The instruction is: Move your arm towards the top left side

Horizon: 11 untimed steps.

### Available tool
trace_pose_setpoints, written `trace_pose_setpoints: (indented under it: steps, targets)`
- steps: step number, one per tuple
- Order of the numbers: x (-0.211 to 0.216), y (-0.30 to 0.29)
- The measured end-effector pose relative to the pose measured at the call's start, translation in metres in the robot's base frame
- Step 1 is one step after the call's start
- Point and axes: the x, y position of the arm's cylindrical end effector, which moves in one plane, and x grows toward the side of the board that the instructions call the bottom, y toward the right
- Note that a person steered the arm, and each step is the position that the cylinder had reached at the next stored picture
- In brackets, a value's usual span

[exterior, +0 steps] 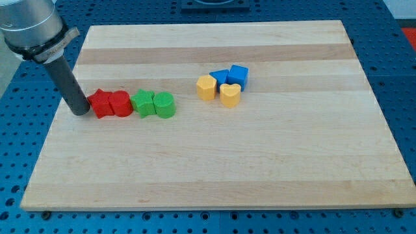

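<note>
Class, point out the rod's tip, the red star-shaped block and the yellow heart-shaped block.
my tip (80,112): camera view, the rod's very end.
red star-shaped block (100,103): camera view, its top face.
yellow heart-shaped block (229,91): camera view, its top face.

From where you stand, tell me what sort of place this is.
Probably a robotics lab bench: a wooden board on a blue perforated table, coloured blocks such as the red pair, and my tip just left of them.

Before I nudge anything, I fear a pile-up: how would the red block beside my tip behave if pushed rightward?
The red star-shaped block likely slides flat rather than tipping, being squat. It touches the red cylinder, so the green blocks probably move too. My tip sits at its left.
</note>
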Motion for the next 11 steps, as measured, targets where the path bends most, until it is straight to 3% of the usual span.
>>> trace_pose_setpoints:
  steps: [8, 11]
  targets:
    - [-0.069, -0.014]
    - [-0.075, -0.014]
